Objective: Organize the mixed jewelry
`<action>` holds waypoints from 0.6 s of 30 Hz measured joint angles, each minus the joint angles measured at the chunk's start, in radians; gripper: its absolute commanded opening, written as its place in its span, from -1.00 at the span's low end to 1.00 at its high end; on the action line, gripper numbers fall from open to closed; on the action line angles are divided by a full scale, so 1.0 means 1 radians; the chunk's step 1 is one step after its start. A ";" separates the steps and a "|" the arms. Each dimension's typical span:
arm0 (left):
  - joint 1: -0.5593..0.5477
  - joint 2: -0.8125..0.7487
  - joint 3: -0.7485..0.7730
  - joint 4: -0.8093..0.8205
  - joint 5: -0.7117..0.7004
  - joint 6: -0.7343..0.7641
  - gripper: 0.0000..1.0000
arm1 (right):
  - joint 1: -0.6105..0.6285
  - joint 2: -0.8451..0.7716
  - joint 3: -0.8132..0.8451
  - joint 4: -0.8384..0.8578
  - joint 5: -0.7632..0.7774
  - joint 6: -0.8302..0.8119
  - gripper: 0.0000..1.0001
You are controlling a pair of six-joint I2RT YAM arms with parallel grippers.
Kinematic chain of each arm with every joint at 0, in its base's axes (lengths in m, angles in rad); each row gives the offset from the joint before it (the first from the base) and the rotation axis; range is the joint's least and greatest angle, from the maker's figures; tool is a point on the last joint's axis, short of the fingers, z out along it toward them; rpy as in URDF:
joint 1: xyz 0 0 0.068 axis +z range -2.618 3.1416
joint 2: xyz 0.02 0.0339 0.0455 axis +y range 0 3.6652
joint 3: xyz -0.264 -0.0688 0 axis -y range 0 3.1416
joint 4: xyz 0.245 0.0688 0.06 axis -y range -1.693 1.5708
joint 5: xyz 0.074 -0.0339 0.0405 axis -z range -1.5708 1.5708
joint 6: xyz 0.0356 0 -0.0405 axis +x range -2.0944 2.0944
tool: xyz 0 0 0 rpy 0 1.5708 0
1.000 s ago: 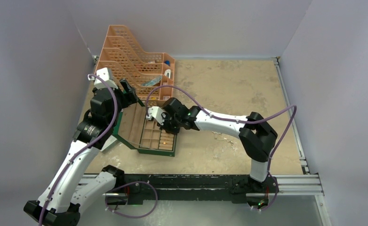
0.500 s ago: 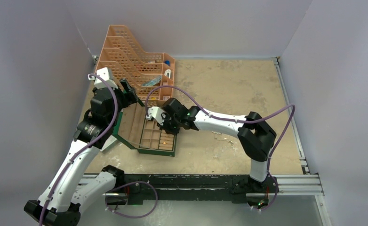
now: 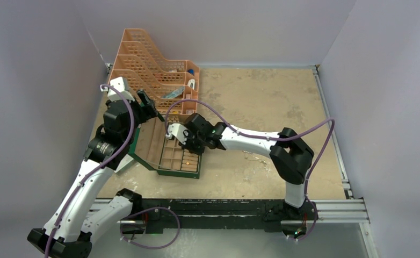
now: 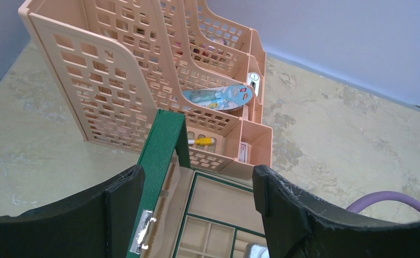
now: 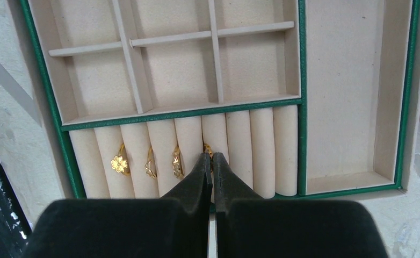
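The green jewelry box (image 3: 178, 173) lies open, its lid (image 4: 162, 145) standing up on the left. In the right wrist view, three gold rings (image 5: 120, 163) sit in the cream ring rolls at the box's front. My right gripper (image 5: 211, 158) is shut on a fourth gold ring (image 5: 208, 149), with its tips at the slot just right of those three. In the top view it (image 3: 182, 142) hangs over the box. My left gripper (image 4: 197, 177) is open, with the lid's upper edge between its fingers, close to the left one. No silvery chain pieces are in view.
An orange slotted desk rack (image 3: 154, 75) stands right behind the box. In the left wrist view it holds a blue packet (image 4: 218, 98), a yellow item (image 4: 203, 141) and a small white block (image 4: 244, 152). A purple cable (image 3: 197, 105) arches over the right wrist.
My right gripper has stayed in place over the ring rolls. The left arm and the lid have not moved.
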 measured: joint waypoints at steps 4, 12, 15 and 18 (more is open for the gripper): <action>0.001 0.003 0.000 0.000 0.003 0.000 0.48 | 0.005 0.000 0.000 0.000 0.015 -0.002 -0.92; 0.005 0.006 0.000 0.000 0.006 -0.002 0.47 | 0.008 0.002 0.019 -0.035 0.041 0.029 -0.51; 0.006 0.006 0.000 0.000 0.010 -0.003 0.47 | 0.008 -0.001 0.023 -0.047 0.054 0.048 -0.25; 0.006 0.006 0.000 0.000 0.014 -0.008 0.47 | 0.005 -0.017 0.023 -0.063 0.053 0.067 -0.09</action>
